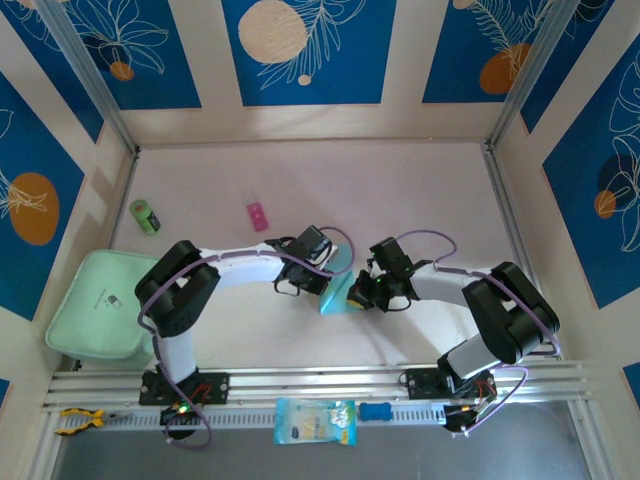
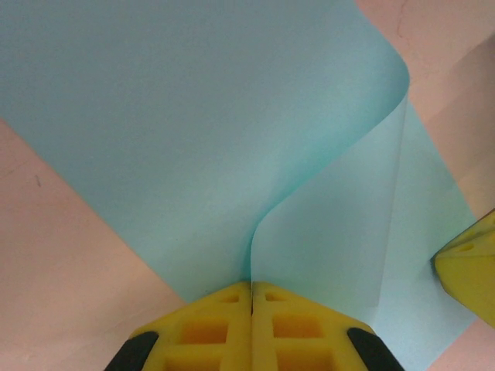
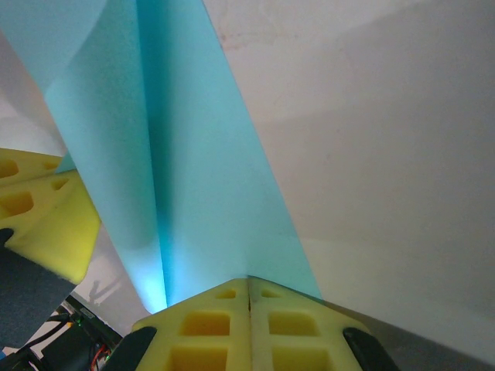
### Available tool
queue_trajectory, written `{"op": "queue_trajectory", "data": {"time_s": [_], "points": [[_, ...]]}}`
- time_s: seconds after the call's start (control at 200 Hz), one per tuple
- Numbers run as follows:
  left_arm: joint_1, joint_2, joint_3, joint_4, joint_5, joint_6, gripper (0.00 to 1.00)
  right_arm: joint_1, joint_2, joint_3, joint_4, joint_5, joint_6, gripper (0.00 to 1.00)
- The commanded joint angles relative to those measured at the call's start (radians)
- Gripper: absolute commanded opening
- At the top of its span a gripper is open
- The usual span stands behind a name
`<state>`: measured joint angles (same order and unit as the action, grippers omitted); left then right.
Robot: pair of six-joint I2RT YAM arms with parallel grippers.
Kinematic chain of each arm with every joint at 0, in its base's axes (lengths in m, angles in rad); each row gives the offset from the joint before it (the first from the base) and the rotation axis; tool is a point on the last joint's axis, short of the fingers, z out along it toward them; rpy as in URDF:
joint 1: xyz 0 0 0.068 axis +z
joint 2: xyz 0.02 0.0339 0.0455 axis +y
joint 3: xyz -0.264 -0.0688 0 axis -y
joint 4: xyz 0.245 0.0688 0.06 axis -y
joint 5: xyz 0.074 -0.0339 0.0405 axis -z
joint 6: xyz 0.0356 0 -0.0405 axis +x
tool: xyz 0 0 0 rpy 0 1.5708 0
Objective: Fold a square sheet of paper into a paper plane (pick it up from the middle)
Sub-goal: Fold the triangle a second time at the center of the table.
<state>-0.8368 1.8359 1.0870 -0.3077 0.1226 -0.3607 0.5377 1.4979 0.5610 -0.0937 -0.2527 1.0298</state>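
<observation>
Top view: the square sheet of paper (image 1: 336,294) sat between the two wrists, tilted rather than flat on the tabletop (image 1: 430,190). The wrist housings masked the grip itself.

Left wrist view: the left fingers (image 2: 209,325) were clenched, pads meeting along one seam, and the sheet was nipped at that seam. From the tips the paper curled upward and spread away in a broad panel ahead and to the left. A lower layer lay to the right, reaching a yellow pad of the other arm at the frame's right edge.

Right wrist view: the right fingers (image 3: 213,321) were likewise clenched on the sheet. A fold ran ahead to the left of their tips, with paper standing on both sides of it. The left arm's yellow pads showed just beside the sheet, on the left.

Clearances, top view: bare tabletop lay beyond both sets of fingers up to the back wall. A pink block (image 1: 258,215) lay well beyond the left fingers. A green roll (image 1: 145,216) and a pale green tray (image 1: 95,310) sat far out on the left. A printed packet (image 1: 315,421) rested on the near rail, behind both wrists.
</observation>
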Motion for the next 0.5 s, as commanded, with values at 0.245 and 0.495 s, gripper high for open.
{"op": "queue_trajectory", "data": {"time_s": [0.245, 0.495], "points": [[0.01, 0.003, 0.017, 0.007, -0.01, 0.003, 0.07, 0.007, 0.025, -0.005, -0.082, 0.041, -0.007, 0.04], [0.009, 0.005, 0.008, 0.01, -0.024, 0.005, 0.07, 0.007, 0.027, -0.004, -0.081, 0.04, -0.01, 0.04]]}}
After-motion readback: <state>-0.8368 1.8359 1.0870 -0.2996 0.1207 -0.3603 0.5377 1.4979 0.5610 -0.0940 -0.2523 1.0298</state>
